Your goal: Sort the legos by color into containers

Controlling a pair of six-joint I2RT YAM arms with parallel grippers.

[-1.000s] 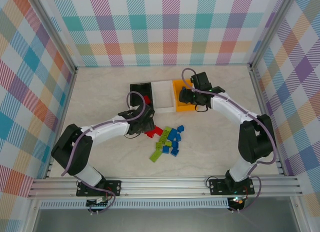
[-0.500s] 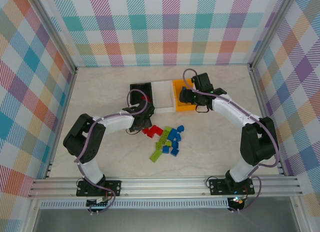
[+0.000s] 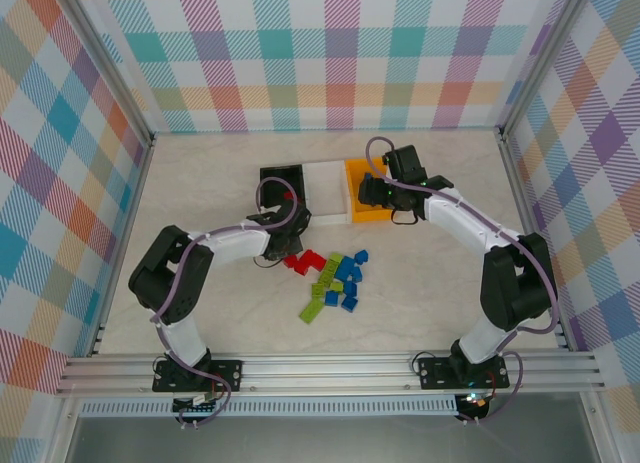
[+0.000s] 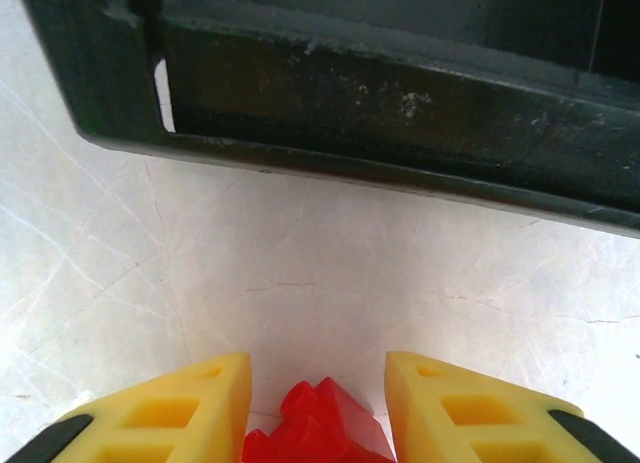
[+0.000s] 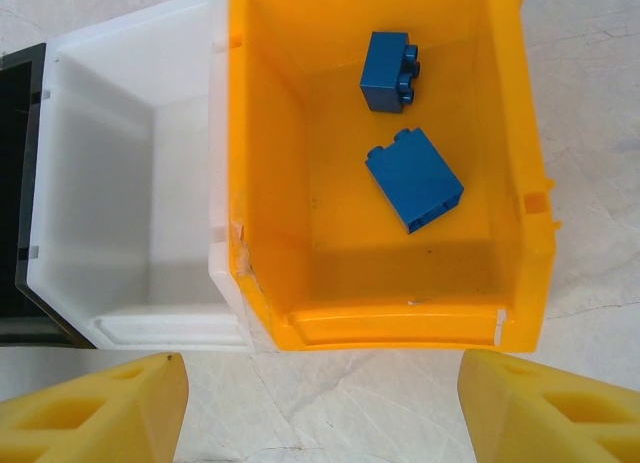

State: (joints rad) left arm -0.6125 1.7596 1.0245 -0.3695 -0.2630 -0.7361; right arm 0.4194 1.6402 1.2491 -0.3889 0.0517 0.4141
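On the counter (image 4: 300, 273) beside the loose legos (image 3: 335, 279), the left end effector (image 4: 318, 403), spread a second ago, now is closing on a red lego (image 4: 318, 438) just short of the black bin (image 4: 400, 113). Farther back, the right end effector (image 5: 320, 398) stays spread over the orange-yellow bin (image 5: 390, 323) holding two blue legos (image 5: 412, 191).

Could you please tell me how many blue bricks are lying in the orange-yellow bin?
2. The smaller blue brick lies toward the far wall of the orange-yellow bin; the larger blue brick lies tilted mid-floor. None seems hidden.
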